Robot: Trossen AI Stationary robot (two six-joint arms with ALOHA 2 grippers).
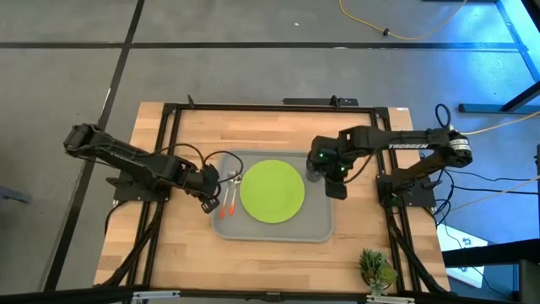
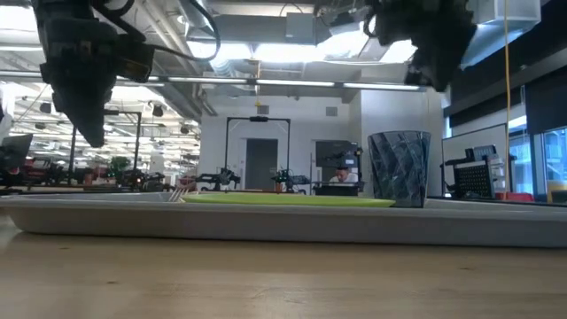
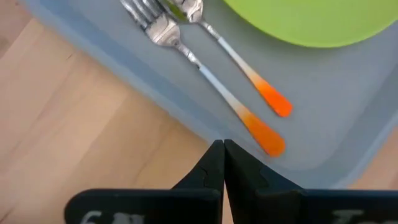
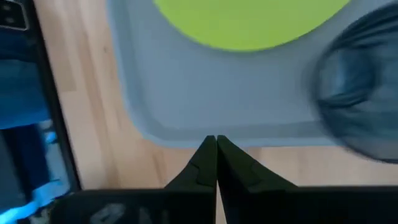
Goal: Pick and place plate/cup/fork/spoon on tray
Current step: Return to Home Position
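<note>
One cup (image 2: pixel 400 168) near tray (image 2: pixel 266 223) rim

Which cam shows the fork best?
Left wrist view: the fork lies on the tray, tines and orange handle clear, beside the spoon. High view: small but mostly visible. Low view: barely a tip. Right wrist view: nothing.

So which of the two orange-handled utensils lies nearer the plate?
The spoon, the one without tines, lies right beside the plate. The fork lies on the spoon's other side, toward the edge of the tray.
</note>
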